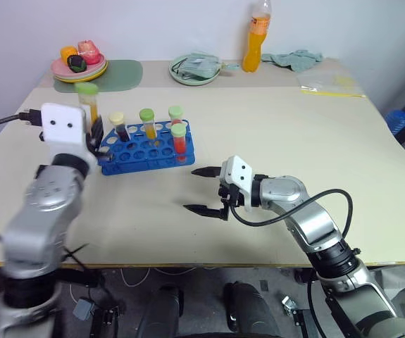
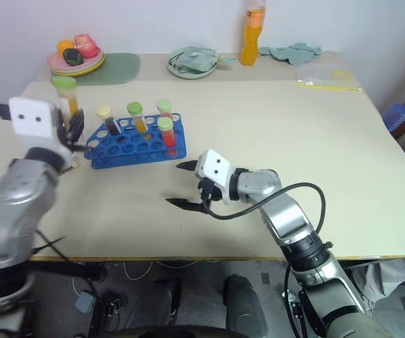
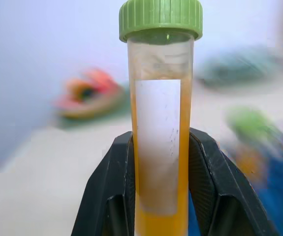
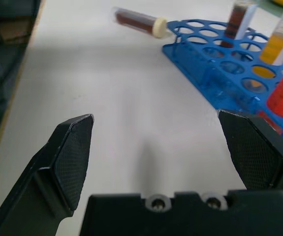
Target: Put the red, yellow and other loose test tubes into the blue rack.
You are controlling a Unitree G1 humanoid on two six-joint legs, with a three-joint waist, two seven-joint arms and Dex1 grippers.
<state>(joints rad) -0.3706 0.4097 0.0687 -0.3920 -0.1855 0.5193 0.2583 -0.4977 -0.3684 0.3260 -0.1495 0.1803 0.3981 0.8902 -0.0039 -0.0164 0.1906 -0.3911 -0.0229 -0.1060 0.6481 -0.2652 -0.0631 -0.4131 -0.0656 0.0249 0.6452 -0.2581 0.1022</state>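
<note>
My left gripper (image 3: 161, 196) is shut on a yellow test tube (image 3: 160, 147) with a green cap and holds it upright. In the head views that tube (image 1: 88, 104) is raised just left of the blue rack (image 1: 149, 149). Several capped tubes stand in the rack: a dark one (image 1: 120, 127), a yellow one (image 1: 148, 124) and two red ones (image 1: 179, 139). A dark red tube with a cream cap (image 4: 139, 22) lies loose on the table beside the rack's far end. My right gripper (image 1: 189, 189) is open and level over the table in front of the rack, with nothing between its fingers.
Along the table's far edge are a plate of toy fruit (image 1: 79, 67), a green mat (image 1: 121, 72), a green dish with a cloth (image 1: 195, 69), an orange drink bottle (image 1: 257, 35), a teal cloth (image 1: 297, 58) and a plastic bag (image 1: 332, 83).
</note>
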